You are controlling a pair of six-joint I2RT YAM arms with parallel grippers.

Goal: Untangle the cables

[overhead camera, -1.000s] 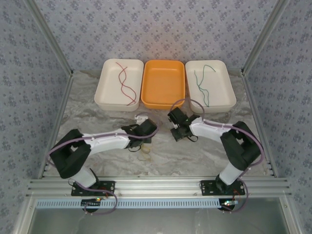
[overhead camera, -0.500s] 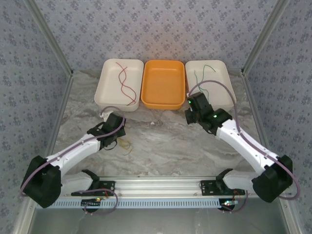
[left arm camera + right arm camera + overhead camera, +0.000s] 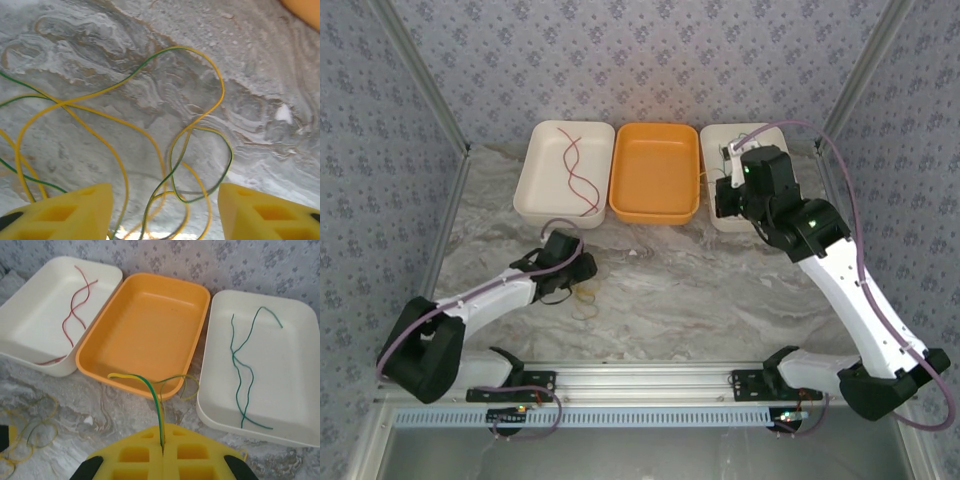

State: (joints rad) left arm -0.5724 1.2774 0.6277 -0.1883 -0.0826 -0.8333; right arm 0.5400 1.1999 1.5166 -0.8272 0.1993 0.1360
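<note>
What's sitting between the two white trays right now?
The orange tray, nothing lying in it, sits between the left white tray and the right white tray. The right wrist view shows this clearly, and the top view agrees.

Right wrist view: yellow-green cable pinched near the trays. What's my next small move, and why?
Probably carry the right gripper over the orange tray and open there. It is shut on the yellow-green cable. The red cables lie in the left white tray, the green cables in the right white tray, and the orange tray holds none.
</note>
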